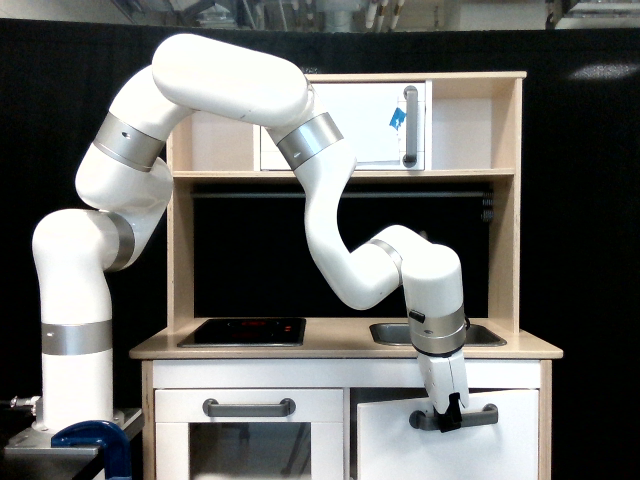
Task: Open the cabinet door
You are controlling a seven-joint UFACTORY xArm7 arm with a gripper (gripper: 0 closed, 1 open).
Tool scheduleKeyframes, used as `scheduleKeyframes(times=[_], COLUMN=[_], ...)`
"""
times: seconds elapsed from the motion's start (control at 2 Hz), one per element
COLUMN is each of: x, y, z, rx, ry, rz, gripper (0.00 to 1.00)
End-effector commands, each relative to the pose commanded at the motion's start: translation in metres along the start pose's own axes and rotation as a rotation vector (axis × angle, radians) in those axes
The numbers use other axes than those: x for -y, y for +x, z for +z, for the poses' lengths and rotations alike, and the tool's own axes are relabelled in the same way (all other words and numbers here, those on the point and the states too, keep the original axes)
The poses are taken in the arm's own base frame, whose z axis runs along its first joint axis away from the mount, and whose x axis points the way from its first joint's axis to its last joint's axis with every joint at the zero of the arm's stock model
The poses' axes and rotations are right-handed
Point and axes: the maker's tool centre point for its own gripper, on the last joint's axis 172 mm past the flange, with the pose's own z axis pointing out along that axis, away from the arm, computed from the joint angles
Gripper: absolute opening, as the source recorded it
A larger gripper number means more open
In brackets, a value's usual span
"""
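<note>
Black curtain backs a toy kitchen of pale wood and white panels that fills the middle and right of the frame. Low at the lower right, the cabinet door (455, 445) stands slightly ajar: its top edge runs at a slant and a dark gap shows along its left side, next to the oven door (248, 440) with the window. The gripper (450, 418) comes down from above the tabletop (340, 345) edge and is closed on the grey bar handle (455, 417) near the door's top, about midway along the bar; its black fingertips sit right on the bar, though how firmly they clamp is too small to tell.

The step in hand looks like the pull itself, early in the swing. To do it well, the pull should follow the door's arc rather than a straight line, since the panel appears to hinge on its right side in the picture. Keeping the grip square to the bar would stop the fingers sliding along it toward either end. The wrist hangs close in front of the sink (440, 333) edge, so the forearm needs room as it draws outward. A steady, slow draw seems wise, because the light kitchen could shift if jerked.
</note>
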Motion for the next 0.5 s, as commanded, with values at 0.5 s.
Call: scheduleKeyframes(times=[0.5], x=[-0.0044], y=[0.0116], z=[-0.0062], rx=[0.0], ry=[0.0], rz=[0.0], gripper=[0.0])
